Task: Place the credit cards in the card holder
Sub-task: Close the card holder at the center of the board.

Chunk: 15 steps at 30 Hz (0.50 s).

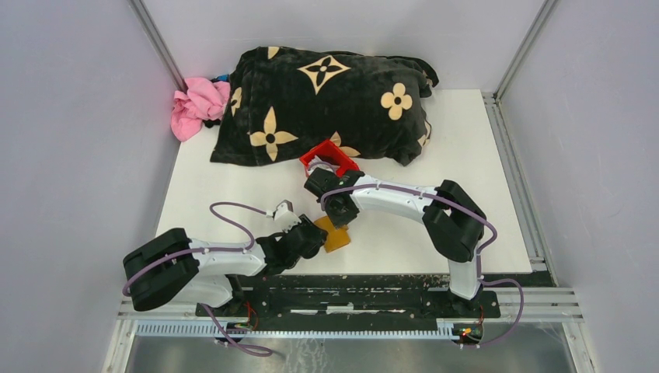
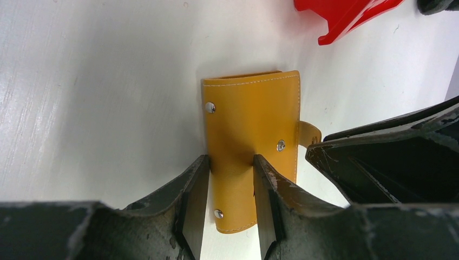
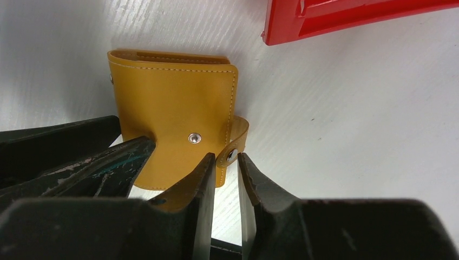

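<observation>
The card holder (image 1: 336, 235) is a tan-yellow folded wallet with metal snaps, lying flat on the white table (image 1: 466, 155) near its front edge. In the left wrist view my left gripper (image 2: 231, 162) is part shut on the card holder (image 2: 251, 124). One fingertip is at its left edge and the other rests on its face. In the right wrist view my right gripper (image 3: 227, 158) is narrowly open around the small snap tab (image 3: 234, 142) sticking out of the card holder (image 3: 173, 108). No credit cards are in view.
A red plastic bin (image 1: 328, 159) stands just behind the right gripper (image 1: 339, 211). A black cushion with tan flower marks (image 1: 326, 101) fills the back of the table, with a pink cloth (image 1: 198, 105) at its left end. Grey walls close in both sides.
</observation>
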### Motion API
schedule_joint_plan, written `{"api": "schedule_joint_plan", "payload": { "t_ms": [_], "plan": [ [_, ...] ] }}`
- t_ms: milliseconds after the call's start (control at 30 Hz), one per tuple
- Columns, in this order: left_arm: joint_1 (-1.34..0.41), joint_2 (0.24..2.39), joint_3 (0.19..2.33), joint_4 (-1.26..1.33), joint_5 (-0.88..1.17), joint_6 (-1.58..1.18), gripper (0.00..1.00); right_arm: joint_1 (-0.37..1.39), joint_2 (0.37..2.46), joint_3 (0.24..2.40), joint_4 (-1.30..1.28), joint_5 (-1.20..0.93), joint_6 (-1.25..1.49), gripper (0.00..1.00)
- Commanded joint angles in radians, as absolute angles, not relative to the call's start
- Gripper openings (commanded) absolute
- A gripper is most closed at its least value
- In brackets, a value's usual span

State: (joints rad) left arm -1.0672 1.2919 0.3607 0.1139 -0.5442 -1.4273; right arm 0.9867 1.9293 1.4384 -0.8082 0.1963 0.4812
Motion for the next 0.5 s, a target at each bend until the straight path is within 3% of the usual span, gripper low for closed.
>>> {"api": "schedule_joint_plan", "payload": {
  "t_ms": [0,467],
  "plan": [
    [-1.072,1.312,0.349,0.084,-0.534,-1.391,0.43,0.994,1.928,1.462,-0.812,0.225,0.484,0.26],
    [-1.075,1.328,0.35,0.094,-0.53,-1.393,0.44,1.009,1.901,1.475,-0.822,0.239,0.484,0.21]
  ]
}}
